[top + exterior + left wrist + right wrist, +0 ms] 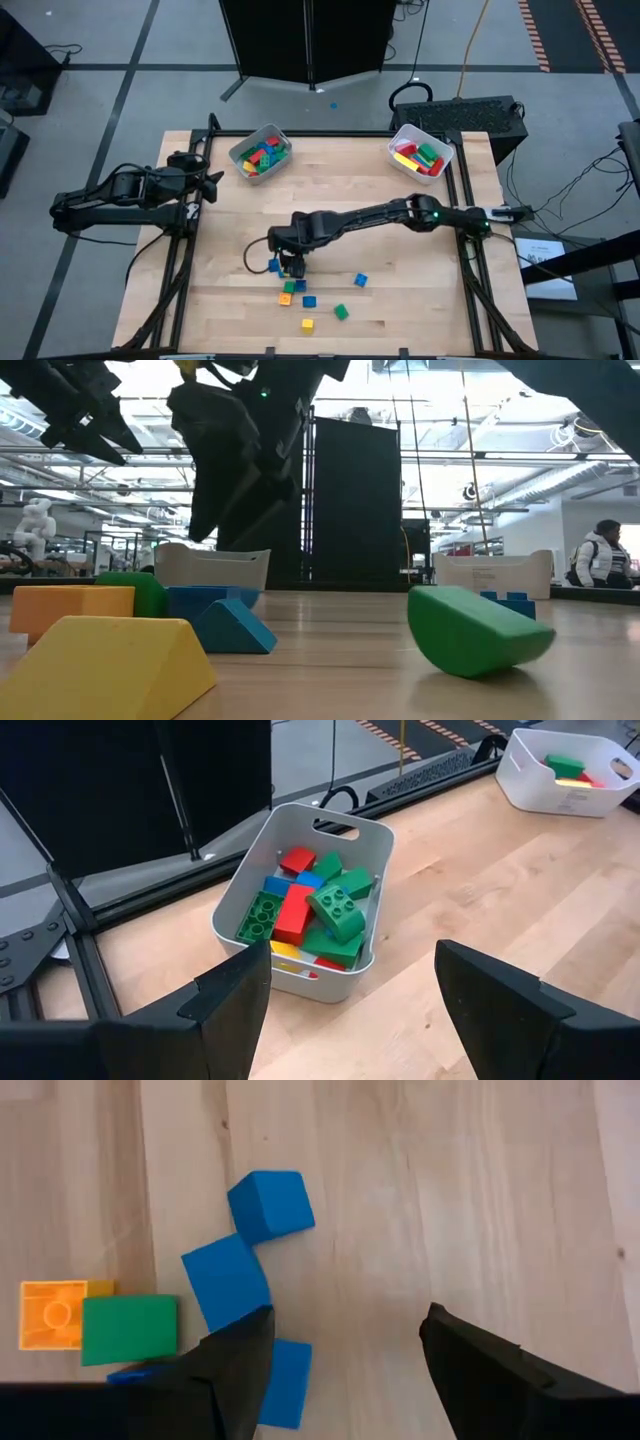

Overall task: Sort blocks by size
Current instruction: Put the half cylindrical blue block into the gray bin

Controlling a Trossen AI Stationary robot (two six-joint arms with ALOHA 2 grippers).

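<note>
With its jaws spread wide and nothing between them, the right gripper (345, 1355) hangs over bare wood just beside a knot of blue blocks (240, 1265); in the high view it sits at the near-centre of the table (400, 300), at the upper edge of the loose scatter (310, 300). The left gripper (345, 995) is likewise open and empty, parked at the table's left edge and facing the left bin (385, 840).

Step in hand, as I judge it: picking one loose block. To do it well, shift the jaws sideways so a single blue cube lies between the fingers; two of the blue pieces touch corner to corner, so a careless closure could catch both or skid one away; square the fingers to flat faces, not edges.

Location of task items: about eight blocks remain loose on the table near its front edge; the rest lie in the left bin and the right bin (403, 135), both at the far side.

Materials: blocks are smooth, hard-looking plastic, some studded on top, the orange piece (50, 1315) touching a green block (130, 1330) showing its hollow underside; the low view shows a rounded green piece (475, 630) and a yellow wedge (110, 665); tabletop is pale, grained wood; bins are white, thin-walled, with handle cut-outs.
</note>
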